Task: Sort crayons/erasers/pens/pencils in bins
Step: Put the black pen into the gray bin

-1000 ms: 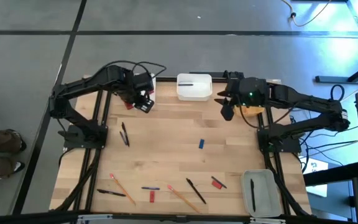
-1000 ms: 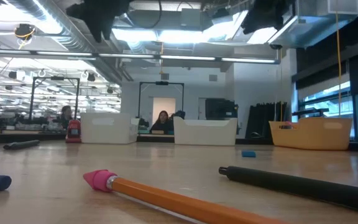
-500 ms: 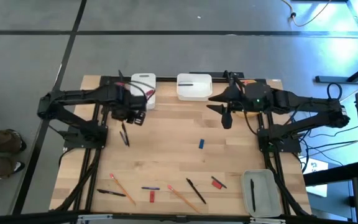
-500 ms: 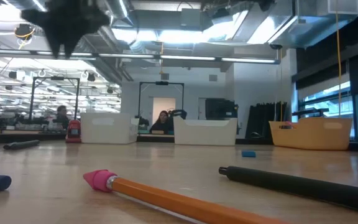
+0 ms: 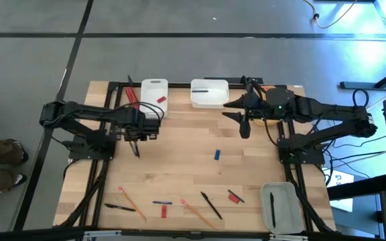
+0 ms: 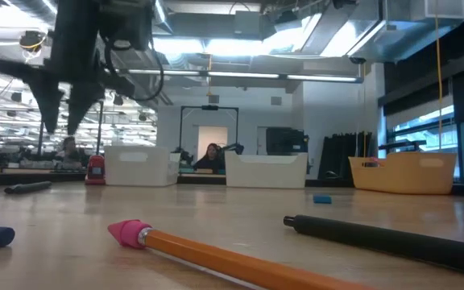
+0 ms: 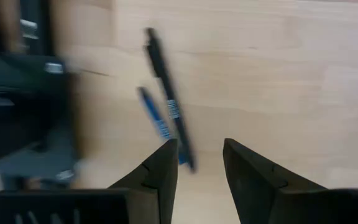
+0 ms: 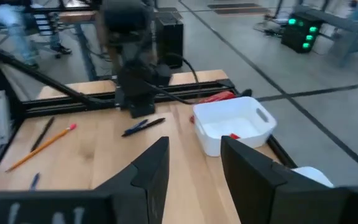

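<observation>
Two pens (image 5: 134, 144) lie side by side on the table's left part, one black (image 7: 165, 93) and one blue (image 7: 156, 118). My left gripper (image 7: 201, 158) hangs open just above them, pointing down, with nothing between its fingers; the low view shows it (image 6: 59, 109) clear of the table. My right gripper (image 5: 242, 124) hovers open and high near the wider white bin (image 5: 210, 94). A narrow white bin (image 5: 154, 94) holds a red eraser (image 8: 234, 135). A translucent grey bin (image 5: 278, 204) holds a pen. Pencils (image 5: 131, 201) lie near the front edge.
More pens (image 5: 211, 204), pencils (image 5: 200, 213), red erasers (image 5: 234, 197) and a blue eraser (image 5: 217, 154) are scattered over the near half. A yellow-orange bin (image 6: 409, 173) stands at the far right under my right arm. A red stick (image 5: 132, 96) lies beside the narrow white bin.
My left gripper has come down from beside the narrow white bin toward the near edge, and now stands over the two pens. Its wrist has rolled and it stays open. My right gripper has tipped up a little.
</observation>
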